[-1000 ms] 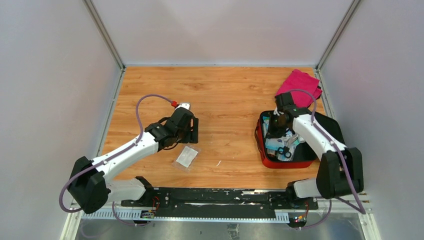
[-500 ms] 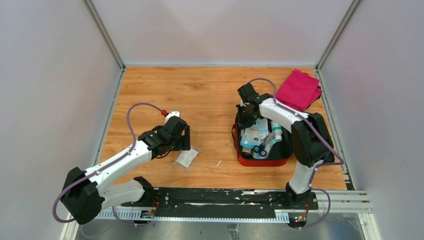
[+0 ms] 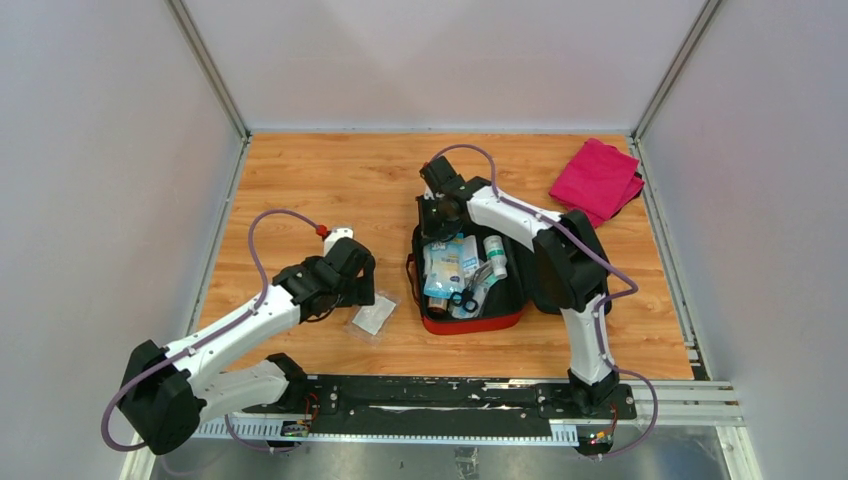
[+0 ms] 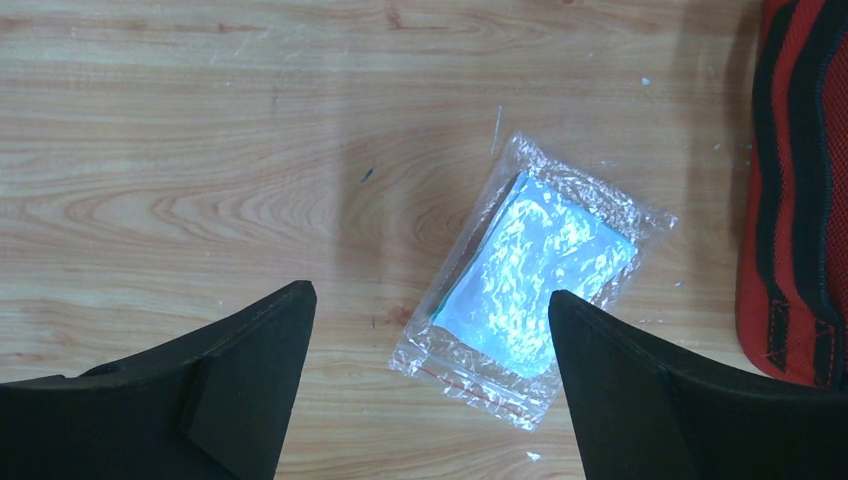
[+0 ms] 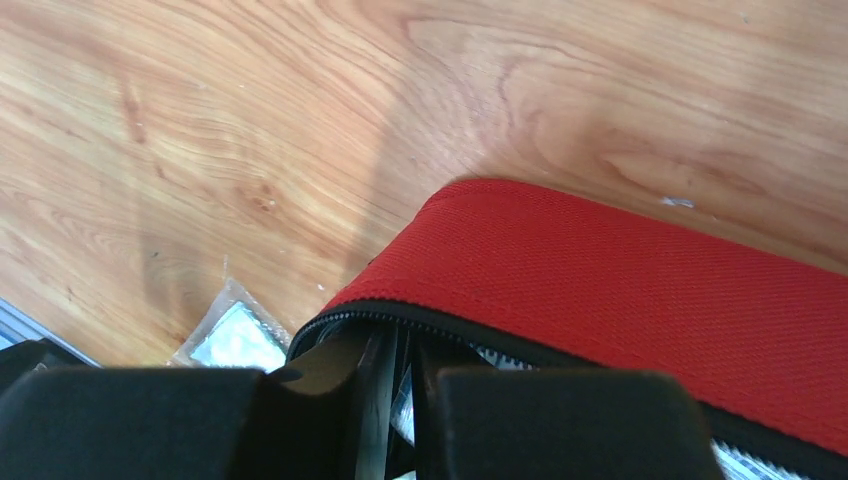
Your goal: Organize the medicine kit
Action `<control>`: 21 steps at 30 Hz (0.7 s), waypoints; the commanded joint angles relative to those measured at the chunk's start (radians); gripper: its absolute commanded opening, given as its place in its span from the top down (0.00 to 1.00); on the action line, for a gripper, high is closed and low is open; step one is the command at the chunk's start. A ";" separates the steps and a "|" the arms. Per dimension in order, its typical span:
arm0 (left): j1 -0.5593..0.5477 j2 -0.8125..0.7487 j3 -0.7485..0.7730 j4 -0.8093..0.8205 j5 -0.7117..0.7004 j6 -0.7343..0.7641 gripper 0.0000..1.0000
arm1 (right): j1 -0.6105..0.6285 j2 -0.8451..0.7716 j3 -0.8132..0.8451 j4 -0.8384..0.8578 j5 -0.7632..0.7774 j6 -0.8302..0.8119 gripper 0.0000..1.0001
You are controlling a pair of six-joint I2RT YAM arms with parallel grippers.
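The medicine kit [image 3: 470,324] is a red zip case lying open at the table's middle, filled with packets, a white bottle [image 3: 494,255] and scissors [image 3: 462,298]. My right gripper [image 3: 440,213] is shut on the kit's far rim; the right wrist view shows its fingers [image 5: 400,370] pinched over the black zip edge of the red shell [image 5: 620,280]. My left gripper [image 3: 365,290] is open and empty just above a clear plastic pouch [image 3: 374,314] with a pale blue pad inside. In the left wrist view the pouch [image 4: 535,275] lies between the spread jaws [image 4: 430,292], nearer the right one.
A magenta folded cloth [image 3: 597,180] lies at the far right corner. The kit's red and black side [image 4: 800,200] is close to the right of the pouch. Grey walls close in the table on the left, back and right.
My right gripper has dragged the kit left from the right side to the table's middle. My left gripper has shifted slightly left and nearer, staying over the pouch.
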 commanded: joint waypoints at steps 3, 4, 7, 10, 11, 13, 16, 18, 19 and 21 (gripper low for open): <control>0.007 0.004 -0.053 0.018 0.008 -0.025 0.08 | 0.015 -0.077 0.000 0.003 0.074 -0.045 0.84; 0.007 0.010 -0.066 0.032 0.021 -0.024 0.09 | 0.014 -0.122 -0.026 0.003 0.112 -0.055 0.84; 0.007 0.029 -0.092 0.092 0.066 -0.016 0.12 | 0.015 -0.232 -0.121 0.010 0.205 -0.084 0.81; 0.007 0.058 -0.117 0.156 0.123 -0.004 0.16 | 0.014 -0.342 -0.224 0.040 0.225 -0.107 0.79; 0.007 0.072 -0.124 0.173 0.135 -0.001 0.17 | 0.015 -0.380 -0.269 0.051 0.227 -0.110 0.78; 0.007 0.100 -0.135 0.203 0.151 0.005 0.20 | 0.016 -0.443 -0.318 0.074 0.224 -0.109 0.76; 0.007 0.145 -0.139 0.228 0.152 0.016 0.22 | 0.016 -0.518 -0.386 0.092 0.204 -0.107 0.75; 0.007 0.171 -0.139 0.241 0.145 0.025 0.24 | 0.016 -0.553 -0.412 0.100 0.192 -0.107 0.75; 0.007 0.183 -0.139 0.248 0.140 0.030 0.25 | 0.016 -0.568 -0.420 0.100 0.189 -0.107 0.75; 0.008 0.206 -0.138 0.255 0.123 0.034 0.27 | 0.017 -0.593 -0.434 0.101 0.188 -0.106 0.75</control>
